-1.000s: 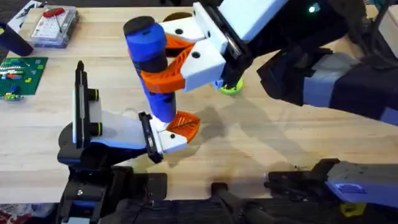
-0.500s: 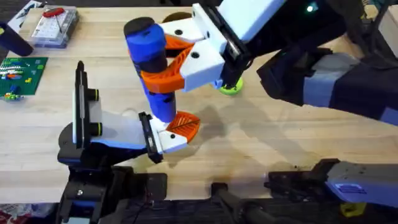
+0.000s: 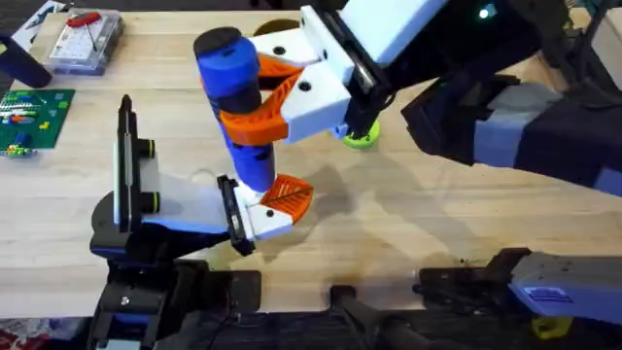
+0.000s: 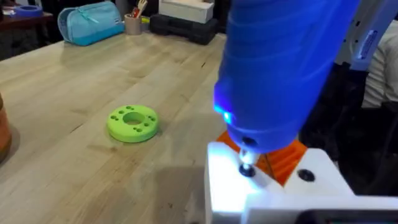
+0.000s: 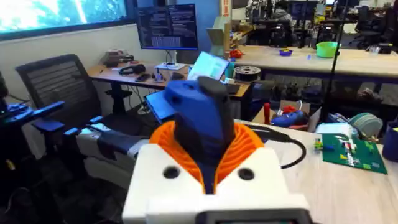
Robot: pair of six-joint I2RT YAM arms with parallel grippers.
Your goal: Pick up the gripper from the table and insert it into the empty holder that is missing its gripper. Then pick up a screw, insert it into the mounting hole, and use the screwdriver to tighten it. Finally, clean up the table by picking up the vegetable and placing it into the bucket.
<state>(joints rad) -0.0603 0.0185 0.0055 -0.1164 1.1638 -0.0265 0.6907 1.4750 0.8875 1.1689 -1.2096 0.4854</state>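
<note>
The blue screwdriver point(image 3: 236, 107) stands upright over the table point(image 3: 437, 224), and my right gripper point(image 3: 251, 97) is shut on it with its white fingers and orange pads. In the right wrist view the screwdriver point(image 5: 199, 115) rises between the pads of that gripper point(image 5: 208, 158). Its metal bit point(image 4: 247, 163) presses on a screw in the white finger piece with an orange pad at my left gripper point(image 3: 275, 202). A blue light glows on the screwdriver point(image 4: 280, 68) body. A sliver of the orange bucket point(image 4: 2, 132) shows at the edge of the left wrist view. The vegetable is out of view.
A lime green disc with holes point(image 3: 360, 136) point(image 4: 132, 122) lies just beyond the right arm. A clear box with a red-handled tool point(image 3: 86, 41) and a green toy-brick baseplate point(image 3: 34, 117) sit at the far left. A blue pouch point(image 4: 92, 22) lies at the table's far side.
</note>
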